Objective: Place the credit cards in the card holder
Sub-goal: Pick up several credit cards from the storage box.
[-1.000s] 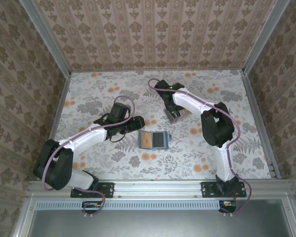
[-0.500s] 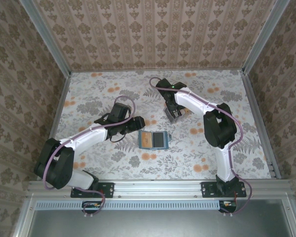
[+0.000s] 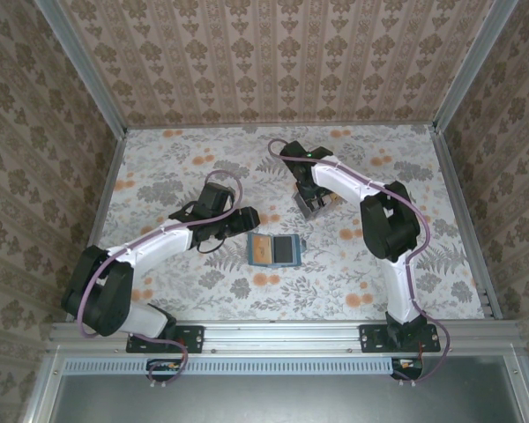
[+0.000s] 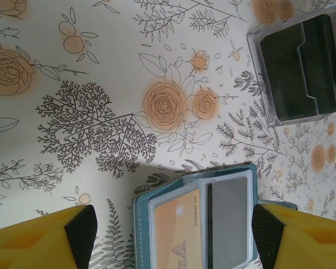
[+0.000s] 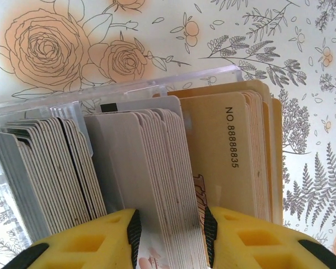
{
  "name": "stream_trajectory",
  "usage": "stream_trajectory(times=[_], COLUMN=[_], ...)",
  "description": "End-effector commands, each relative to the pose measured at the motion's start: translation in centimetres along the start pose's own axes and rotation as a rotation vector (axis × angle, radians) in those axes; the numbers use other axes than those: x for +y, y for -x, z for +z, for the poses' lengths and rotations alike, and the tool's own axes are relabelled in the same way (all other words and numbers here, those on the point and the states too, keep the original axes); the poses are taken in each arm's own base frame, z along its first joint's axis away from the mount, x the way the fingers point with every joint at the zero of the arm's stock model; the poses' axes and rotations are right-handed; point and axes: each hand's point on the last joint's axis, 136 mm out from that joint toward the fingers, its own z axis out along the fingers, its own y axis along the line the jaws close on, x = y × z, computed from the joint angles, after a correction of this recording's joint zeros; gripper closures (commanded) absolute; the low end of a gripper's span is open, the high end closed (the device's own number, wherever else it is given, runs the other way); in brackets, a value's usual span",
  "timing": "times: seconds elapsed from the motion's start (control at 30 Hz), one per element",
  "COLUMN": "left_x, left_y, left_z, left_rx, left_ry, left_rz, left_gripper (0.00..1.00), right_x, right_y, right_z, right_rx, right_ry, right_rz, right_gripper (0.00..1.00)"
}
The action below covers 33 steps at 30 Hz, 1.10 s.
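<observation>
On the flowered bench (image 3: 159, 167) the step in hand looks like drawing a card out of the clear box (image 4: 299, 67), and it calls for a cleaner pick than the right jaws are set for now. In the right wrist view they stand partly open astride a whole bundle of pale cards (image 5: 151, 168), with the tan cards (image 5: 229, 157) just outside one finger and the grey ones (image 5: 39, 168) beyond the other. Better, I judge, to narrow onto a single card's edges, then lift straight up so its neighbours do not ride along. The wallet (image 3: 275, 250) lies open near the box but not touching it, with one tan card (image 4: 176, 235) already in a pocket. The left jaws hang wide open over it, holding nothing — well placed to pin it flat. Whether the right jaws press on the bundle or merely flank it I cannot tell — their tips run off the bottom of that view. From above, the right arm covers most of the box; the wallet's near edge is cut off in the left wrist view, and its grey pocket may or may not be empty.
</observation>
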Motion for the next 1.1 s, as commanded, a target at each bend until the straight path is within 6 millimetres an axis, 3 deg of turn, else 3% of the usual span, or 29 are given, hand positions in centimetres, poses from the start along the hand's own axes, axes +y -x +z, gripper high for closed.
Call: stream_trajectory(times=[0.0, 0.3, 0.53, 0.97, 1.07], left_x=[-0.5, -0.5, -0.3, -0.5, -0.4], left_y=[0.7, 0.7, 0.6, 0.6, 0.6], left_z=[0.0, 0.3, 0.4, 0.6, 0.6], left_rx=[-0.005, 0.002, 0.006, 0.01, 0.01], left_ry=[-0.014, -0.012, -0.008, -0.01, -0.011], left_rz=[-0.016, -0.015, -0.022, -0.019, -0.022], left_gripper=[0.23, 0.23, 0.23, 0.23, 0.23], right_x=[-0.9, -2.5, -2.7, -2.9, -2.5], right_y=[0.2, 1.1, 0.7, 0.8, 0.6], right_z=[0.7, -0.9, -0.7, -2.2, -2.3], right_rx=[0.006, -0.061, -0.05, -0.069, -0.061], right_ry=[-0.061, -0.095, -0.093, -0.059, -0.032], right_rz=[-0.017, 0.008, 0.001, 0.032, 0.03], right_gripper=[0.61, 0.72, 0.83, 0.89, 0.95])
